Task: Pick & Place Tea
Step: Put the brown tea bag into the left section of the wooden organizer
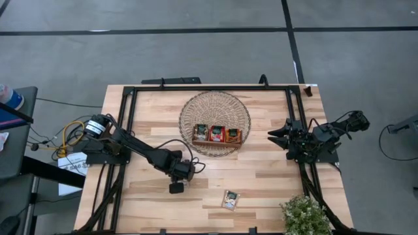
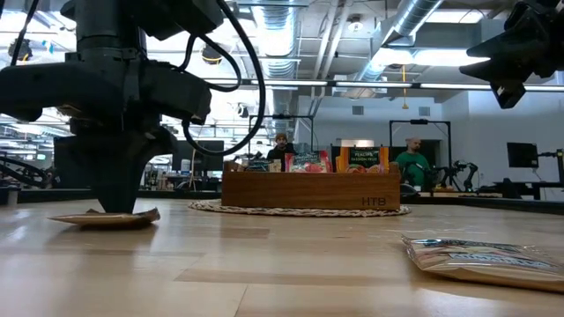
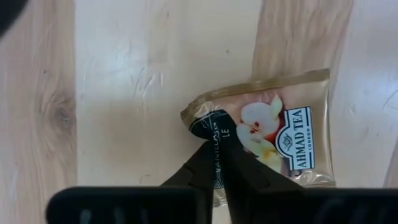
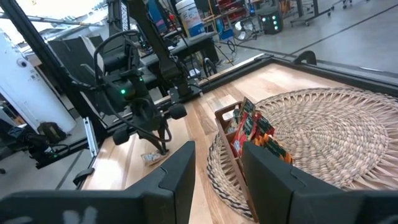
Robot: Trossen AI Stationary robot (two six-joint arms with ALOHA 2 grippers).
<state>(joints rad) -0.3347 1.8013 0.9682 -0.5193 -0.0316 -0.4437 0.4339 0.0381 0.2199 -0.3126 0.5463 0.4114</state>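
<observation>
Reaching down and out over the table, my left arm has its gripper [image 1: 176, 187] pointed straight at the boards, wrist nearly vertical in the low view. Its two dark fingers [image 3: 208, 165] are pinched together on one edge of a tea sachet [image 3: 270, 137], which lies flat on the wood directly beneath them; the rest of the sachet spreads out past the fingertips. It is a thin, glossy, squarish packet, pale with a gold border, an apple picture and a dark label. In the low view the sachet [image 2: 106, 217] looks like a flat wafer under the claw, its corners slightly lifted.

A second sachet [image 1: 230, 200] lies loose on the table, off to the side of that claw and well apart from it.

Beyond the claw, toward the middle of the table, the round wicker mat lies under the brown wooden tray [image 2: 310, 189], with more sachets [image 1: 217, 134] standing upright in its compartments.

My right arm waits folded at its edge of the table, its gripper [image 1: 279, 136] partly open and holding nothing.
</observation>
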